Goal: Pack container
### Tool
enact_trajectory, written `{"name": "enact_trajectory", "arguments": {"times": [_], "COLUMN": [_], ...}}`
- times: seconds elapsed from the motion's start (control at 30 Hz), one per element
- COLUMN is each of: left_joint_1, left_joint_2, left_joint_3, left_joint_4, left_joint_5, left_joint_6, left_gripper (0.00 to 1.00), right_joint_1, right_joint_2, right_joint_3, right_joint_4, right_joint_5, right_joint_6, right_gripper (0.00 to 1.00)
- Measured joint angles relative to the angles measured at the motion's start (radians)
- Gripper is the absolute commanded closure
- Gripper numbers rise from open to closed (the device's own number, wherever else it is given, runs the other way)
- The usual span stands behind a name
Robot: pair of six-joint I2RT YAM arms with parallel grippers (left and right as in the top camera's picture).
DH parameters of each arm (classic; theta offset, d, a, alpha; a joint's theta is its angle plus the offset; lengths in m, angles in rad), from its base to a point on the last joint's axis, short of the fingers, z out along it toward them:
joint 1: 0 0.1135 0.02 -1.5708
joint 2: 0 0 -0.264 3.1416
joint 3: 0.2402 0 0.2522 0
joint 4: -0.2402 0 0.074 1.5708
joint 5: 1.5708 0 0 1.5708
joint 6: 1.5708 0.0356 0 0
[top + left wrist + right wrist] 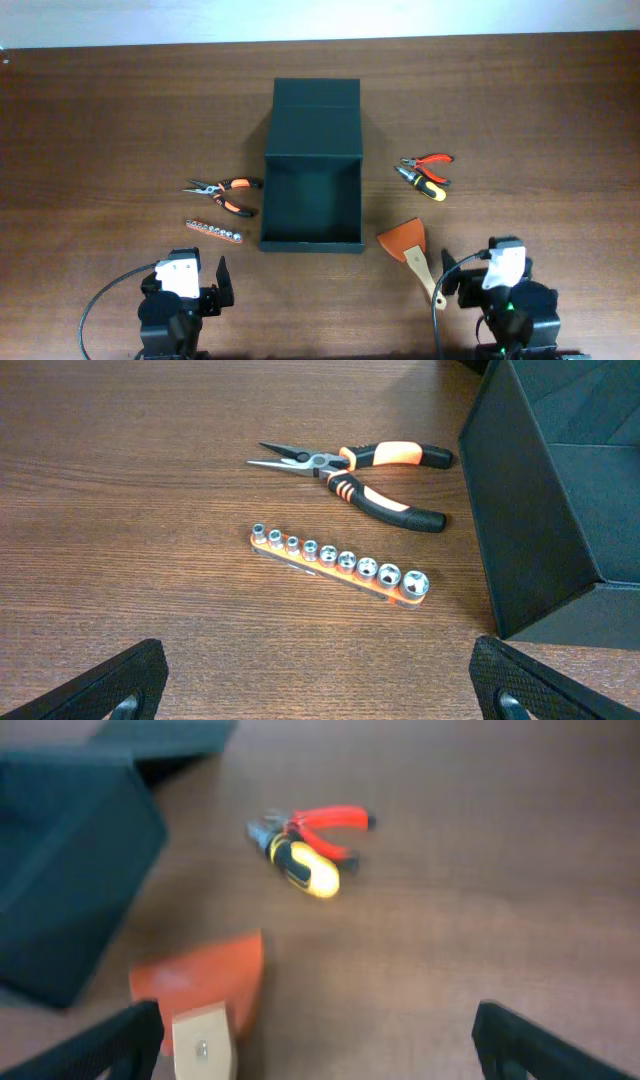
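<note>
Overhead: container (311, 195) lies open for loading; pliers (225, 192) left of it, scraper (405, 240) right. Left gripper (320, 685), right gripper (320, 1040): spread wide, empty.

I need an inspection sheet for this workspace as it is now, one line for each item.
Surface: brown wooden table, no spills seen.
Job's things: dark green rectangular cardboard box, lid folded back, inside empty.
Clutter: left of box, orange-and-black needle-nose pliers and orange socket rail; right, red-handled pliers next to yellow-and-black stubby screwdriver, orange scraper with wooden handle.
Grippers: left tool open, empty; right tool open, empty.
Cables: black cable loop by left arm; another by right arm.
Surroundings: pale strip beyond far table edge; nothing else seen.
</note>
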Motion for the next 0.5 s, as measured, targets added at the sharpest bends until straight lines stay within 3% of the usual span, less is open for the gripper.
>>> {"name": "enact_trajectory", "arguments": {"times": [0.27,0.5], "left_joint_1": [0.0,0.0], "left_joint_2": [0.0,0.0], "left_joint_3": [0.0,-0.003], "left_joint_4": [0.0,0.0], "left_joint_5": [0.0,0.0], "left_joint_6": [0.0,0.0], "left_gripper": [0.01,0.01], "right_joint_1": [0.0,0.0], "right_joint_2": [0.337,0.68], "right_joint_3": [0.285,0.666], "right_joint_4": [-0.008,-0.325], "right_joint_5": [-0.088,-0.13], "right_joint_6": [0.0,0.0], "right_gripper": [0.01,0.01]}}
